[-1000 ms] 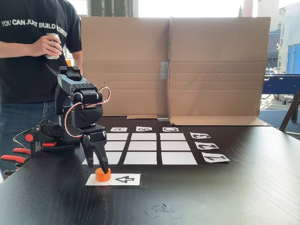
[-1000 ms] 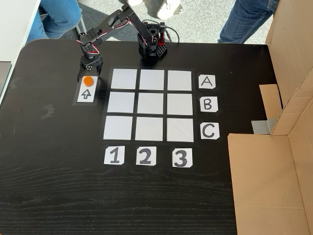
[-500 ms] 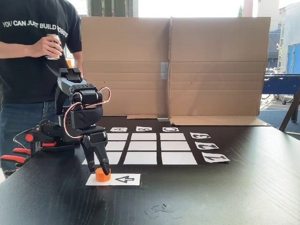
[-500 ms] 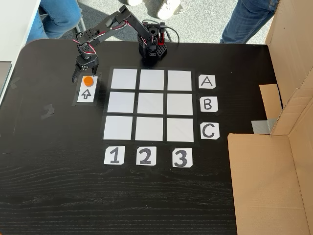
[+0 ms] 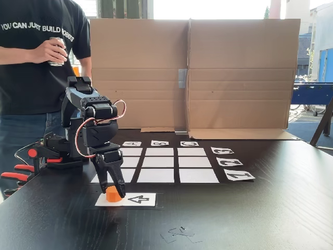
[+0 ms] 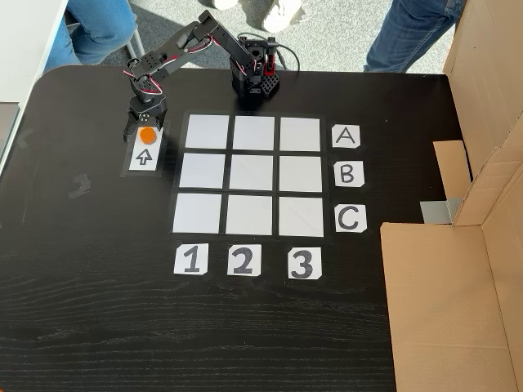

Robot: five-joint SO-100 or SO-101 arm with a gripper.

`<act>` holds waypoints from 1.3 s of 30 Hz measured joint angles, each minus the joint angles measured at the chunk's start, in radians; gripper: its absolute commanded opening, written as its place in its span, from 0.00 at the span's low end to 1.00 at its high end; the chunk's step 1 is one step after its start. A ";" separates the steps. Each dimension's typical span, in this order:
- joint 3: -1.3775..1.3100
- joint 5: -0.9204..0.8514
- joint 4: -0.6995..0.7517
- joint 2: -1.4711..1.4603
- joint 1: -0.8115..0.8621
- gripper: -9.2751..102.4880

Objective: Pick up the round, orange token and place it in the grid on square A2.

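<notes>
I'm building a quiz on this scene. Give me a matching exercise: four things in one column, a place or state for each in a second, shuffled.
Things:
1. token
2. gripper
3. square A2
4. drink can

Places or states:
a. bare white paper in the grid's row beside label A
b. held in a person's hand behind the table
c. sitting on the arrow card, left of the grid in the top-down fixed view
d. lowered over the token, a finger on either side

Pairs: 1-c, 2-d, 3-a, 4-b
</notes>
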 measured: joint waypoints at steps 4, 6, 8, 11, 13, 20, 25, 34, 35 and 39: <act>0.000 0.000 0.000 -0.002 -0.003 0.43; 0.000 0.000 0.000 -0.008 -0.008 0.20; 0.000 0.000 0.000 -0.012 -0.009 0.08; -0.003 -0.011 -0.003 -0.014 -0.009 0.08; -0.008 -0.015 -0.003 -0.017 -0.009 0.08; -0.011 -0.018 -0.002 -0.017 -0.008 0.08; -0.025 -0.071 -0.026 -0.020 0.034 0.08; -0.023 -0.104 -0.095 0.146 0.130 0.08; -0.018 -0.110 -0.095 0.175 0.138 0.08; 0.034 -0.149 -0.095 0.298 0.158 0.08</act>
